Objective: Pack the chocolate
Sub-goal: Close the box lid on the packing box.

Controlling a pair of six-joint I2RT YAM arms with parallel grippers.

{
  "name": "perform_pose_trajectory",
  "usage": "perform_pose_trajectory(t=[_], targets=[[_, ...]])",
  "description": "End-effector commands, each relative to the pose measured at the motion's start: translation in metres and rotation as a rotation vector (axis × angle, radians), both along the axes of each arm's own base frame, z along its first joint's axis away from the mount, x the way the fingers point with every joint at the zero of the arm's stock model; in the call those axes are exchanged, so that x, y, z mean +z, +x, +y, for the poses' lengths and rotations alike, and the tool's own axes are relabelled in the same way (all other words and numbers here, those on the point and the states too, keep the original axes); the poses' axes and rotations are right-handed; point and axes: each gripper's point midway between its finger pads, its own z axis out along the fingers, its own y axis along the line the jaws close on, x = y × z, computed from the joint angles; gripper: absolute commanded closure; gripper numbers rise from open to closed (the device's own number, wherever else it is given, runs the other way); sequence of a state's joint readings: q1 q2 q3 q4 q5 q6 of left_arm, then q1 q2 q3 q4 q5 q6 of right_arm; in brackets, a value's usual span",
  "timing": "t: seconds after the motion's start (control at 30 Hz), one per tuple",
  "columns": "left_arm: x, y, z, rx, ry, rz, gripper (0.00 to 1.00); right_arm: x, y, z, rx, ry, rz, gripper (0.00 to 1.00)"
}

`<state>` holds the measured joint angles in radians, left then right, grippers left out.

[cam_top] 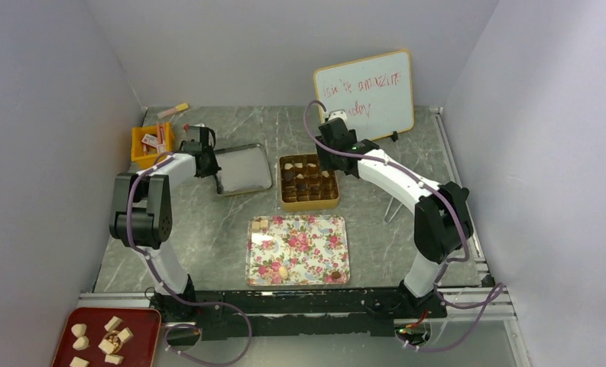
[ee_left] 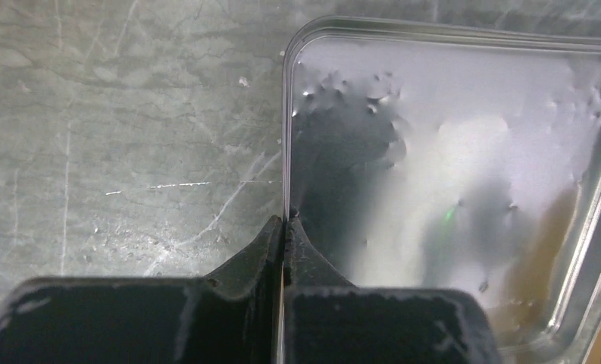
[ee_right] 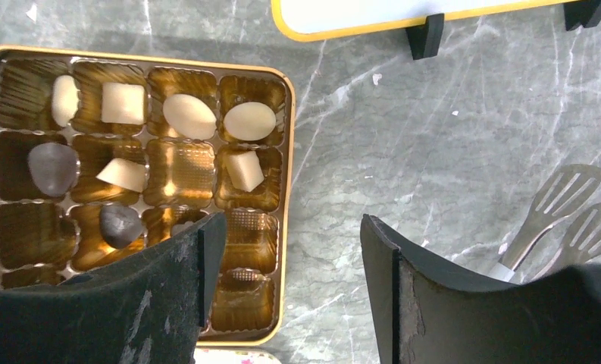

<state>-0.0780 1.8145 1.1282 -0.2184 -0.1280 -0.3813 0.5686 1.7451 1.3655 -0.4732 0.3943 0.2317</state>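
Right gripper open and empty over the gold box.
Some chocolates sit inside; loose ones lie on the floral tray just nearer, closest to this arm. Left gripper clamps the metal tray rim.

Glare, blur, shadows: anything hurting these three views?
Left wrist: the metal tray mirrors light into washed-out haze with a dark smeared reflection; the left pincer, shut on its rim, is a featureless black mass. Right wrist: the gold box liner glints, yet the chocolates stay sharp; the open right pincer reads dark. Top external: even light, soft shadows, faint whiteboard writing.
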Motion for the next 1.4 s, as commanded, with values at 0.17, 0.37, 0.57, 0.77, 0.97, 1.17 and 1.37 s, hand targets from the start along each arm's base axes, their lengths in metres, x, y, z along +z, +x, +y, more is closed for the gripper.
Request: perform_pose_trajectory(t=[0.17,0.37,0.57,0.77,0.97,1.17,1.37], targets=[[0.059,0.009,-0.011,-0.034,-0.041,-0.136,0.95,0.032,-0.012,0.001,0.006,0.080,-0.063,0.32],[0.084,0.004,-0.017,-0.053,-0.024,-0.171,0.95,0.037,-0.021,0.005,0.039,0.123,-0.077,0.32],[0.114,-0.008,-0.016,-0.062,-0.007,-0.222,0.95,0.061,-0.025,0.018,0.101,0.210,-0.124,0.33],[0.150,-0.026,-0.016,-0.072,-0.014,-0.279,0.95,0.092,-0.025,0.034,0.177,0.282,-0.197,0.33],[0.180,-0.054,-0.033,-0.134,-0.065,-0.307,0.95,0.115,-0.036,0.054,0.278,0.385,-0.240,0.34],[0.198,-0.078,-0.062,-0.205,-0.220,-0.330,0.95,0.157,-0.058,0.074,0.415,0.540,-0.316,0.34],[0.215,-0.093,-0.095,-0.255,-0.438,-0.319,0.95,0.175,-0.078,0.069,0.504,0.523,-0.366,0.36]])
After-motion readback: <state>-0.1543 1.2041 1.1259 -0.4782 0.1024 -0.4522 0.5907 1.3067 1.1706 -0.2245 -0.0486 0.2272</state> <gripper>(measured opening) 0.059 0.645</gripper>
